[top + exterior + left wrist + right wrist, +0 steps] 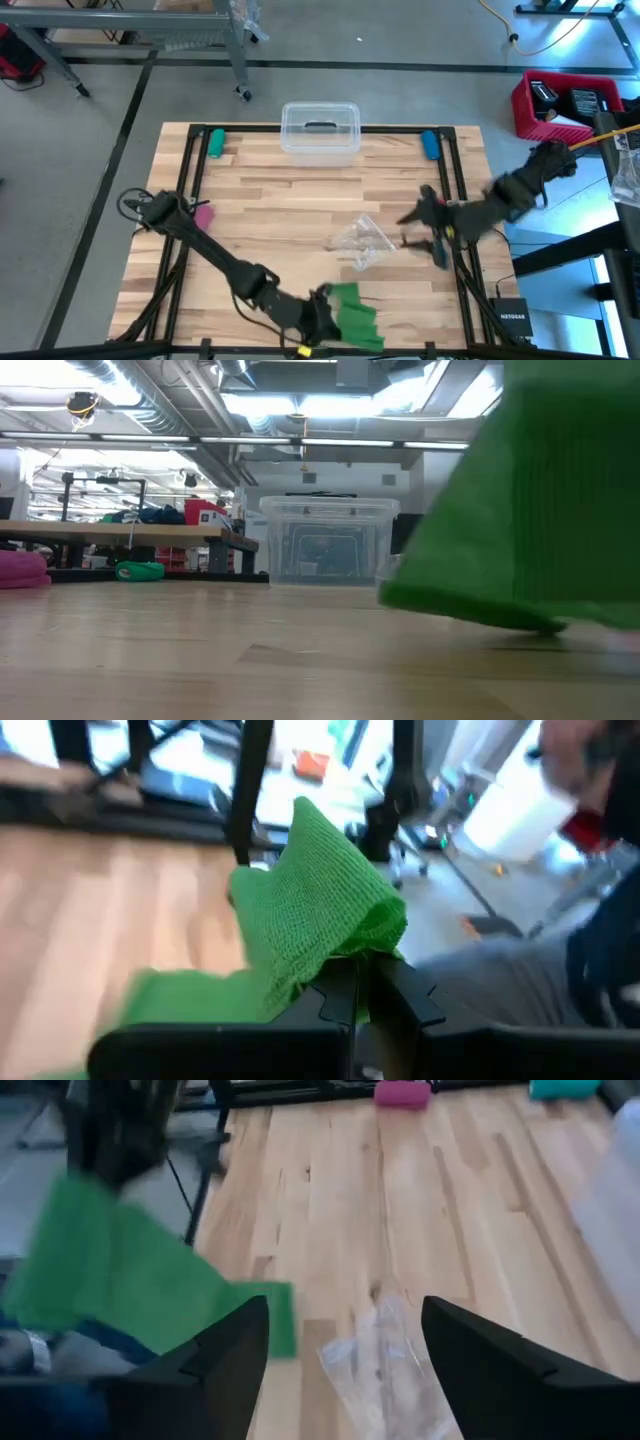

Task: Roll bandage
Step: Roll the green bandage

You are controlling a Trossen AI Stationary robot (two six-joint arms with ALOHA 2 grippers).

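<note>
The bright green bandage [358, 318] is at the table's near edge, right of the middle, and fills the right of the low view [540, 500]. My left gripper [325, 305] is shut on it, and its bunched cloth rises in front of the fingers in the left wrist view [320, 900]. My right gripper [420, 225] hangs open above the table's right side with nothing between its fingers [345, 1350]. It stands over a small clear plastic bag [362, 243], and the bandage [130, 1280] shows farther off. My left gripper pinches a bunched fold of the bandage [350, 945] between its two shut fingers; several layers are gathered there. The fingers come nearly level from the table's left. The cloth stands up above the fingers and drapes down, its lower part [470, 608] at the tabletop.
A clear lidded box [320, 128] stands at the far middle. A green roll [216, 143] lies at the far left, a blue roll [430, 145] at the far right and a pink roll [204, 215] by the left arm. Bare wood lies across the table's middle.
</note>
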